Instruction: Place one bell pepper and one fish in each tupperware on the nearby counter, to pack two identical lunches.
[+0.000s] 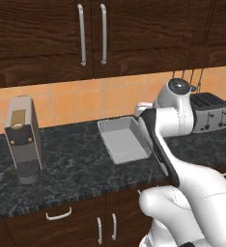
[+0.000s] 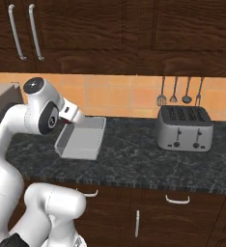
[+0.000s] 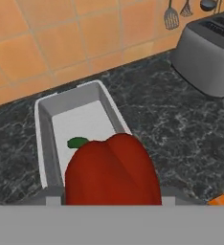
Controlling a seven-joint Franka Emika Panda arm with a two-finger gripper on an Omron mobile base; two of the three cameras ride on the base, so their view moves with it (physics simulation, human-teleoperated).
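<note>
While the red bell pepper [image 3: 113, 170] hangs over the near end of the grey tupperware [image 1: 125, 144] on the counter [image 1: 76, 166], the gripper's fingers are visible; it clamps the pepper. That tub looks bare inside: nothing packed yet, both lunches remain. No readable writing anywhere, toaster [image 2: 184, 128] included.

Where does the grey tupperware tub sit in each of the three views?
Left base view: tupperware centre, on the counter, left of the arm.
Right base view: tupperware centre-left, beside the arm's wrist and hand.
Hand view: tupperware centre-left, behind the red pepper.
Shared landmark: toaster, to its right.
</note>
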